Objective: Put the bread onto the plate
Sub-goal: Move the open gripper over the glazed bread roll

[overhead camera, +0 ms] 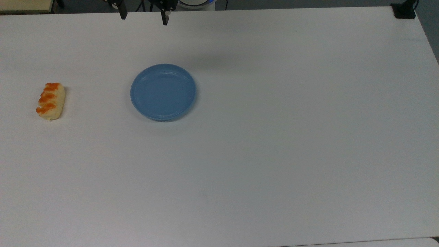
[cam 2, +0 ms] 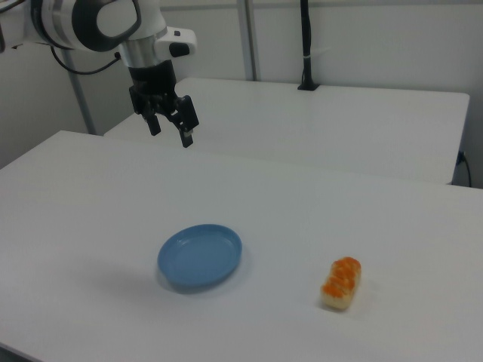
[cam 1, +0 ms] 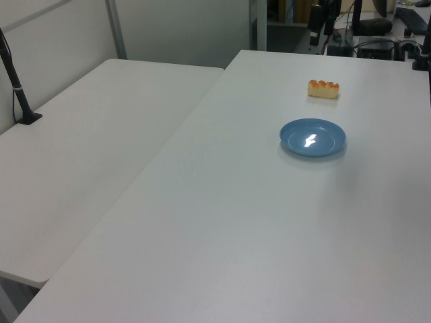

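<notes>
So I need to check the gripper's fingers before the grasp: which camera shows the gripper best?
The right view: the whole gripper hangs above the table, fingers spread, with the wrist visible. The top view catches just the two fingertips at its upper edge. The left view gives no clear look at it.

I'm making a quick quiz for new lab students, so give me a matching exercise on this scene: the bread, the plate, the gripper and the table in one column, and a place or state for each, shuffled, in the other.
Things:
1. bread
2. plate
3. gripper
4. table

Places or states:
A. blue, round, nothing on it
B. open, up in the air at the top view's top edge
C. white, bearing both other things
D. lying on the table near the top view's left edge, apart from the plate

Pairs: 1-D, 2-A, 3-B, 4-C
</notes>
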`<state>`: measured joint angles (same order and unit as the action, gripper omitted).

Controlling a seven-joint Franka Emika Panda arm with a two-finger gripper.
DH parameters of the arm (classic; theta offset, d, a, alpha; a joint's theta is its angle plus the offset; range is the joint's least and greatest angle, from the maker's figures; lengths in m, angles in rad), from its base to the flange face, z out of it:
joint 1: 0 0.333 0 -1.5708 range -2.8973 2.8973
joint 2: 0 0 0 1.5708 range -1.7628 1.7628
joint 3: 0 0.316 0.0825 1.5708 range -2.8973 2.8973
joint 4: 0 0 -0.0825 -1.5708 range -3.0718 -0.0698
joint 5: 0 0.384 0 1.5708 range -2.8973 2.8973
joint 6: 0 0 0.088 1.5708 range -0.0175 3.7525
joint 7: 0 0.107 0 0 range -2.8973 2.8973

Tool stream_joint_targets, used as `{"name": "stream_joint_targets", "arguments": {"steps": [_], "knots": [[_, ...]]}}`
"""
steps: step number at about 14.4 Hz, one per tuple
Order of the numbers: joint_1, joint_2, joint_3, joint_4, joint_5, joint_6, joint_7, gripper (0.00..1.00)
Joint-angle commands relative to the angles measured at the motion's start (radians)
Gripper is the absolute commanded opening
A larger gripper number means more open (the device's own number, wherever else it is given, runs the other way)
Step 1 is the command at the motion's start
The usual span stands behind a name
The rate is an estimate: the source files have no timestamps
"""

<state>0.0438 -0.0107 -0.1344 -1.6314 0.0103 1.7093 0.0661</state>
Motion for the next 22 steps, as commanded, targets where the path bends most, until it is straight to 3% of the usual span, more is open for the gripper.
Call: {"name": "stream_joint_targets", "arguments": {"steps": [1, 13, 16, 17, 19, 22], "knots": [[-0.025, -0.02, -0.014, -0.004, 0.001, -0.041, -0.223, 1.0], [-0.034, -0.014, -0.014, -0.005, -0.001, -0.039, -0.23, 1.0], [-0.084, -0.014, -0.016, -0.005, -0.021, -0.036, -0.233, 1.0], [-0.106, -0.012, -0.016, -0.007, -0.059, -0.039, -0.247, 1.0], [-0.162, -0.006, -0.016, -0.024, -0.13, -0.04, -0.416, 1.0], [-0.255, 0.069, -0.019, -0.036, -0.145, 0.031, -0.506, 1.0]]}}
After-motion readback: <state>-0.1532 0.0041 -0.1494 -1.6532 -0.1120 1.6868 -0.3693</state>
